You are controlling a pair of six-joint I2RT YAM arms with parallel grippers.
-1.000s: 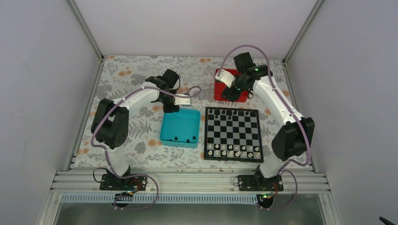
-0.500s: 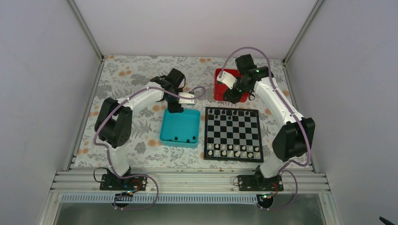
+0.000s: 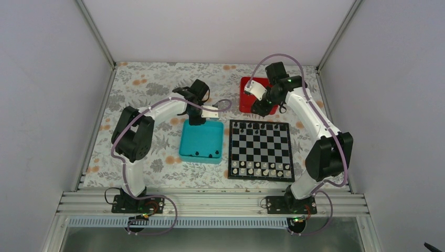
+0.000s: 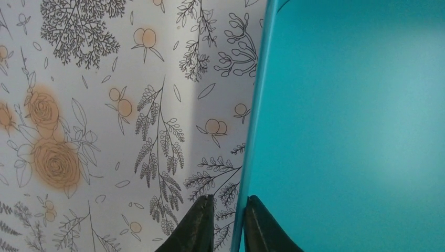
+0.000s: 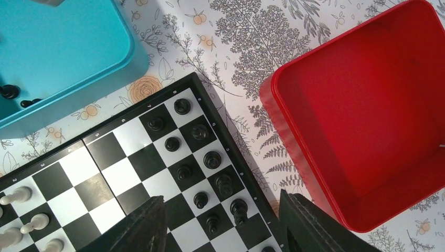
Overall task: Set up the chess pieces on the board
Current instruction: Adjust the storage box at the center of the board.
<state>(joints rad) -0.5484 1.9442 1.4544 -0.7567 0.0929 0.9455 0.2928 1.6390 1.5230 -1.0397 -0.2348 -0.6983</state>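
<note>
**Board and pieces.** The board (image 3: 261,150) lay flat on the table (image 3: 147,84). Its edges were square to the table's near edge, and its ranks ran left to right. The black chess pieces (image 3: 256,126) stood along the board's far edge. The right wrist view showed them upright in the two ranks nearest that edge, with their long axes vertical and their tops pointing straight up. The white pieces (image 3: 261,169) lined the board's near edge.

**Trays.** The teal tray (image 3: 199,137) sat just beside the board's left edge. Four stray black pieces (image 3: 209,155) rested against the tray's near wall, and which way they pointed could not be determined. The red tray (image 3: 245,101) sat just beyond the board's far edge, behind the middle of that edge.

**Left claw.** The left claw (image 3: 195,119) pointed down at the teal tray's far rim, left of the board's far-left corner. In the left wrist view its fingers (image 4: 202,226) stood close together with a narrow gap between them. The tray rim ran in line with that gap. Whether the fingers pinched the rim could not be determined.

**Right claw.** The right claw (image 3: 260,108) hung above the strip between the board's far edge and the red tray. It was spread wide and held nothing.
</note>
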